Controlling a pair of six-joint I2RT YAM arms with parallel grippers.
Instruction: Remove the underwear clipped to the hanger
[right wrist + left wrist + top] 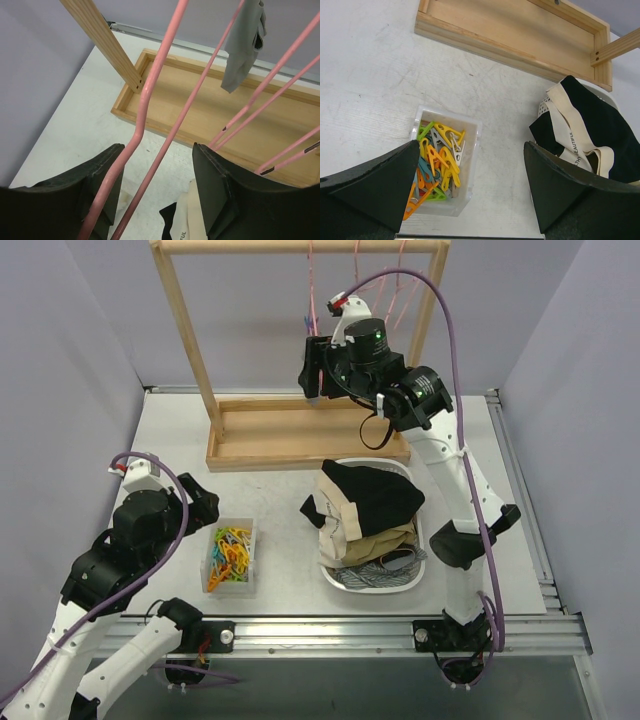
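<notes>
A small plain grey underwear (243, 44) hangs from a pink hanger rod at the upper right of the right wrist view. My right gripper (157, 150) is open up at the pink hangers (148, 92), with two pink rods passing between its fingers; it holds nothing. In the top view it (316, 372) is raised under the wooden rack's top bar. A black garment with cream trim (368, 496) lies on a tan one (378, 538) in the white basket (372, 586). My left gripper (470, 145) is open and empty above the clip box.
A clear box of coloured plastic clips (231, 555) stands left of the basket, also in the left wrist view (445, 167). The wooden rack's base tray (290, 432) lies at the back, its upright post (188, 330) on the left. Grey walls close in both sides.
</notes>
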